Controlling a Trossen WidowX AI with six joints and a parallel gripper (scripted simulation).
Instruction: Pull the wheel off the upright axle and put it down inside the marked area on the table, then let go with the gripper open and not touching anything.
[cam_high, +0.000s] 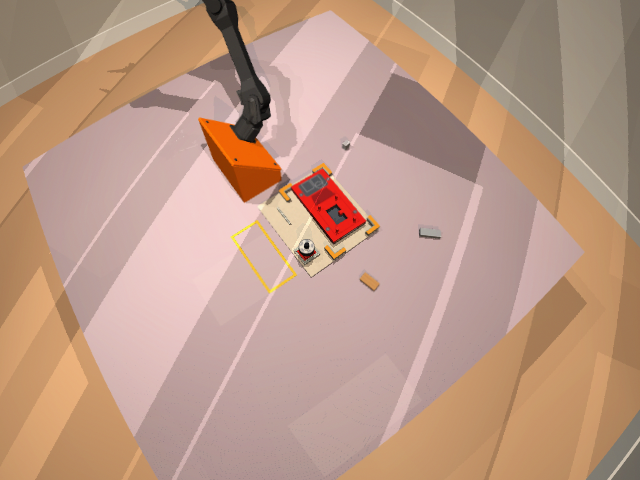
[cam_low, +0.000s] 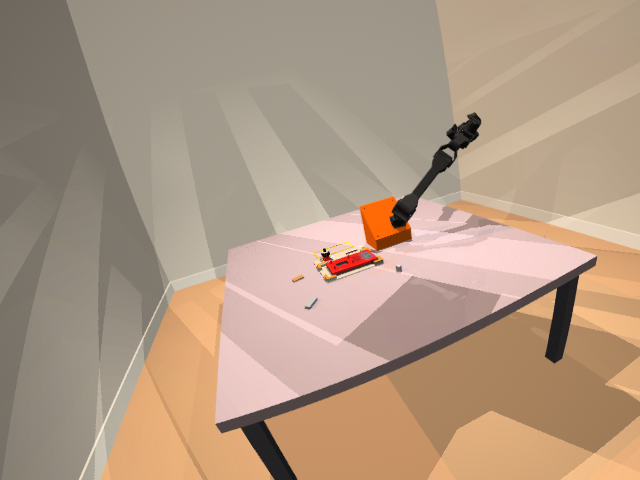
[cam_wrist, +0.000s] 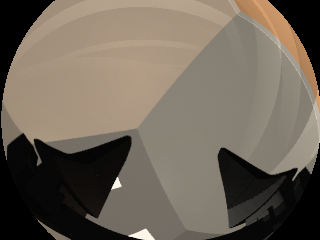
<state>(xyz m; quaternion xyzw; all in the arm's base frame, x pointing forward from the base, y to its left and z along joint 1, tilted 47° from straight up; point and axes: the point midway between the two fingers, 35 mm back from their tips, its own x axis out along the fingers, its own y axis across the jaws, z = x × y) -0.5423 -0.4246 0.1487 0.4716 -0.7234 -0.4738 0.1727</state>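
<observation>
A pale pink table (cam_low: 413, 310) on dark legs fills most of the scene, standing on an orange-brown floor (cam_low: 465, 428) in the corner of a room with grey-beige walls (cam_low: 232, 103). The black arm (cam_low: 423, 180) rises from an orange wedge-shaped base (cam_high: 240, 164) near the far side of the table and stretches up and away from the work, so its gripper (cam_low: 466, 126) hangs high in the air, well apart from everything on the table. In the wrist view the gripper (cam_wrist: 174, 167) faces only the walls and a strip of floor; its two dark fingers stand wide apart, close to their full spread, with nothing between them. Just beside the base lies a cream board (cam_high: 289, 217) with orange corner brackets, and on it sits a red plate (cam_high: 330, 206) with a dark cut-out in the middle. A yellow rectangle outline (cam_high: 262, 255), the marked area, is drawn on the table touching the board's edge on the side away from the red plate. The wheel (cam_high: 306, 246), small, dark and silvery, sits on its upright axle at the near corner of the board, on a little red mount, just beside the yellow outline but outside it. Scattered on the table are a grey block (cam_high: 430, 232), a tan block (cam_high: 369, 281) and a tiny grey cube (cam_high: 345, 144), each well apart from the board.
</observation>
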